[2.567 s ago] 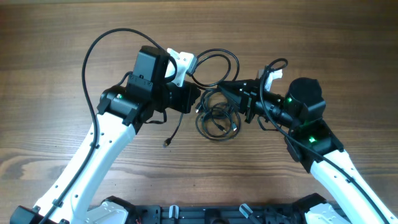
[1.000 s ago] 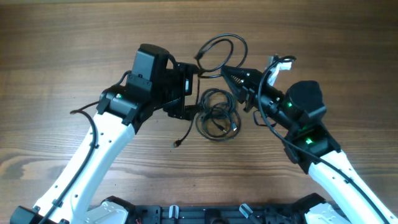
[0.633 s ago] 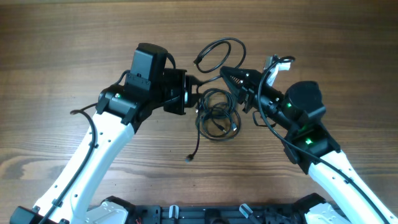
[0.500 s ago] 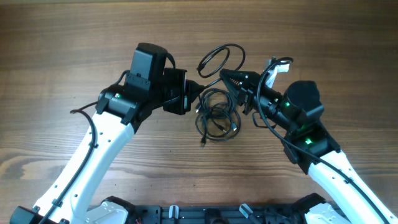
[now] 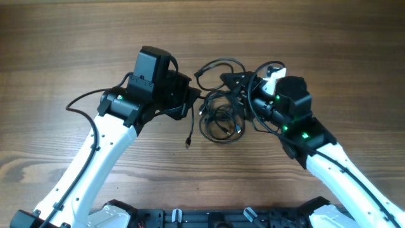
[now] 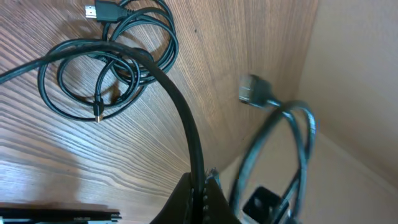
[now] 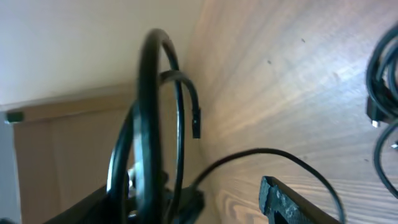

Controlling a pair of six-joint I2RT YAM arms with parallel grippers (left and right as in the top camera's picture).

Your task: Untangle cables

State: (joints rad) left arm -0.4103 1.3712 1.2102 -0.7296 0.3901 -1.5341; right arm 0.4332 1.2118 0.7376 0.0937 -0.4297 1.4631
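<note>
The cables lie mid-surface between the two arms. The main tangle (image 5: 221,119) rests flat on the wood, and a loop (image 5: 218,66) is lifted just behind it.

The left end effector (image 6: 198,186) is pressed together, pinching one strand (image 6: 181,118). From overhead, a length hangs from that pinch down to a plug (image 5: 188,144) just left of the tangle. The right end effector (image 5: 235,82) is spread. The loop passes by its fingers, but nothing looks clamped.

To do this step well, I judge the left pinch should hold firm and draw its strand slowly up and away from the tangle. If the whole bundle starts to drag across the surface (image 5: 329,38), the pull should stop. The spread right side would serve best by taking hold of the loop or the bundle as an anchor, so that only one cord slides. Leading the free plug out through the coils should go more easily than hauling on a middle length, which may tighten a crossing.

- **Strand and count:** Where the pinched strand enters the tangle is unreadable, black on black. I cannot tell whether it is the same cord as the loop, nor how many cords there are.
- **Overhead view:** The left arm's body covers the pinch itself.
- **Right wrist view:** The picture's left half is partly filled by the loop, close and blurred. Only one finger (image 7: 292,199) shows clearly, and the tangle is cut off at the right edge.
- **Left wrist view:** A grey plug (image 6: 250,89) ends the loop. Its far run drops out of frame.
</note>
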